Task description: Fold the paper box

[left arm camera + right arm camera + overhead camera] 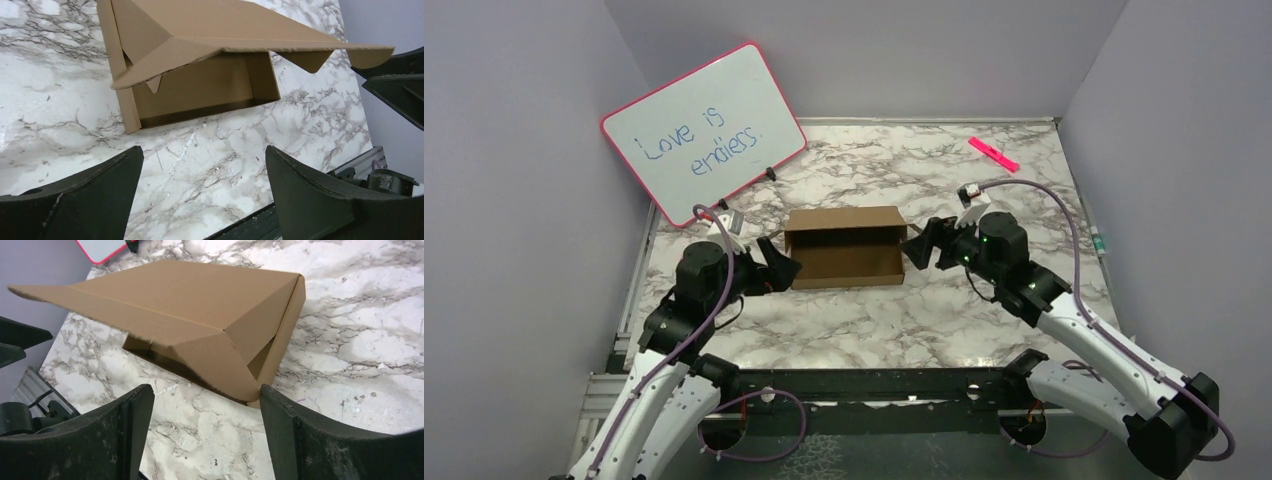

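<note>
I see the paper box (pixel 844 247) mid-table, its lid flap half-raised over the shallow tray. My left gripper (pixel 781 268) sits just off its left end and my right gripper (pixel 921 245) just off its right end — both spread wide, holding nothing. A whiteboard (pixel 704 130) leans at the back left, and a pink marker (pixel 993 154) lies back right on the marble table (pixel 874 320) — well apart from the box.

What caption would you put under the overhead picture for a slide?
Open left gripper and open right gripper flank the paper box, lid ajar, on the marble table.
</note>
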